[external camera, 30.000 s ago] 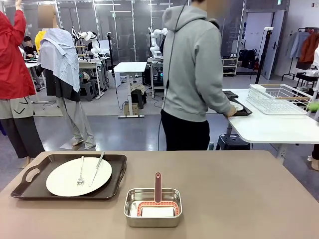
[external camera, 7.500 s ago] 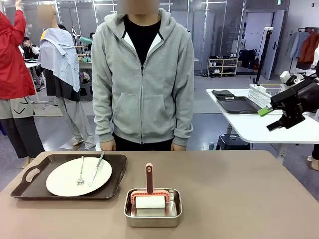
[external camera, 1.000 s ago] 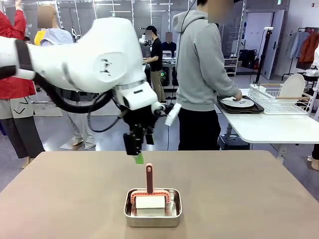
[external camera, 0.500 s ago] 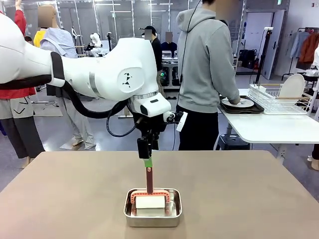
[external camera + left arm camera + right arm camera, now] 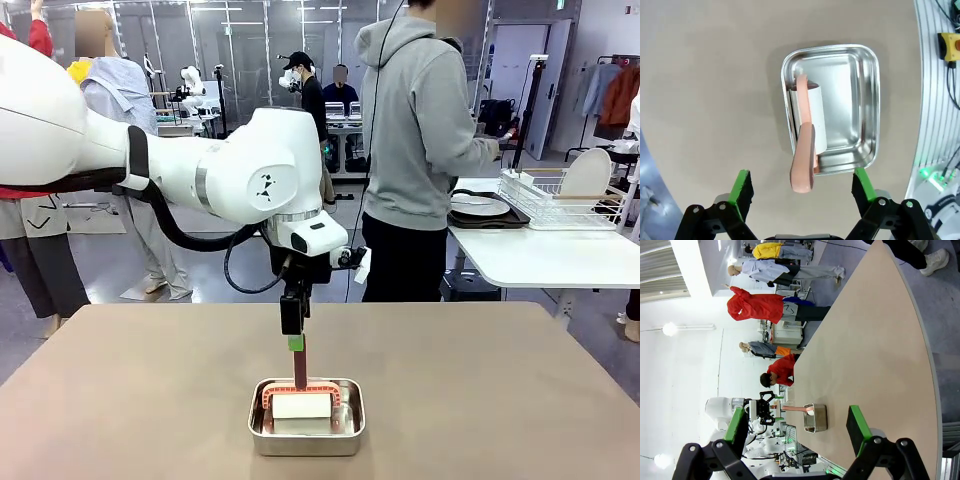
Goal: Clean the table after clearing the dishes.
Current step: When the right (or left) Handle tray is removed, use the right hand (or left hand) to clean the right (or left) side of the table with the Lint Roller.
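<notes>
Steel pan [image 5: 306,443] stood on the brown table [image 5: 500,400], at the middle of the robot-side edge; a roller [image 5: 300,368] with a pink handle rested in it, handle upright. The left gripper [image 5: 297,343] hung directly above the pan; its green pads [image 5: 741,190] were spread wide to either side of the handle tip, clear of it on both sides. The right gripper [image 5: 796,426] was well apart from the pan, fingers apart, nothing between them. The dishes were off the brown table: one plate [image 5: 478,206] lay on a dark tray [image 5: 495,221] on the white side table [image 5: 540,260]; another plate [image 5: 590,172] stood on edge in the wire rack [image 5: 560,208]. A person [image 5: 420,150] in a grey hoodie stood at that side table.
</notes>
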Available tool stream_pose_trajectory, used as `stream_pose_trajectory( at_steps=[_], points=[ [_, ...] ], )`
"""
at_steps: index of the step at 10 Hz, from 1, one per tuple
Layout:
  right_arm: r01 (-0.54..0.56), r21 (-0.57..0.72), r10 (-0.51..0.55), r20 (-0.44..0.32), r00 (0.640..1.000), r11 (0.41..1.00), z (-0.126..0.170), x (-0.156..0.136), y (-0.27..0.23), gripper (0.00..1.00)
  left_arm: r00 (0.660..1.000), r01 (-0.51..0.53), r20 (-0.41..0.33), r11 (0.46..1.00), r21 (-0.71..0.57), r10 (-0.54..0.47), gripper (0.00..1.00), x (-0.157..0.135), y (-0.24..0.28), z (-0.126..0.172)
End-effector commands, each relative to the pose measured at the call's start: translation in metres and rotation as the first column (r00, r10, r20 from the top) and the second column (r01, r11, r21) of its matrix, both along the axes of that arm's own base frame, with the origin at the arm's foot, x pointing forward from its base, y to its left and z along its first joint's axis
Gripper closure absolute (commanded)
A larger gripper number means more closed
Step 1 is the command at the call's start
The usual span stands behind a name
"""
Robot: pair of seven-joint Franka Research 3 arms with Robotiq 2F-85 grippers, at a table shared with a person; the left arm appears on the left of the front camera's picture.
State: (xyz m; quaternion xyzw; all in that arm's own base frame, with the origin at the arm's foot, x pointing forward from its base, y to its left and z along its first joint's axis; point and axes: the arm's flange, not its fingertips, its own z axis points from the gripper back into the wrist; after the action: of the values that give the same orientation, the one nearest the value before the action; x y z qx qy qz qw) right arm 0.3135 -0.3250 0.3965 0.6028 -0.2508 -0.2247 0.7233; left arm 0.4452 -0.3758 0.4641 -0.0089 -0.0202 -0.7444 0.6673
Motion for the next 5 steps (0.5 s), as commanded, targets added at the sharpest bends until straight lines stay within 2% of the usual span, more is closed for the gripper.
stream_pose_trajectory(
  at_steps=[1,3,4,5],
  points=[
    [-0.011,-0.013,0.011,0.0,1.0,1.0,0.003,-0.004,0.002,0.0,0.999,-0.028,-0.03,0.998,0.048,0.029,0.0,0.006,-0.006,-0.008],
    [-0.011,-0.013,0.011,0.0,1.0,1.0,0.003,-0.004,0.002,0.0,0.996,-0.064,-0.056,0.997,0.041,0.066,0.0,0.009,-0.006,-0.02],
    [-0.011,-0.013,0.011,0.0,1.0,1.0,0.003,-0.004,0.002,0.0,0.993,-0.063,-0.095,0.997,0.039,0.067,0.0,0.009,-0.008,-0.028],
    [-0.011,-0.013,0.011,0.0,1.0,1.0,0.003,-0.004,0.002,0.0,0.993,-0.072,-0.09,0.996,0.061,0.077,0.0,0.008,-0.009,-0.035]
  ],
)
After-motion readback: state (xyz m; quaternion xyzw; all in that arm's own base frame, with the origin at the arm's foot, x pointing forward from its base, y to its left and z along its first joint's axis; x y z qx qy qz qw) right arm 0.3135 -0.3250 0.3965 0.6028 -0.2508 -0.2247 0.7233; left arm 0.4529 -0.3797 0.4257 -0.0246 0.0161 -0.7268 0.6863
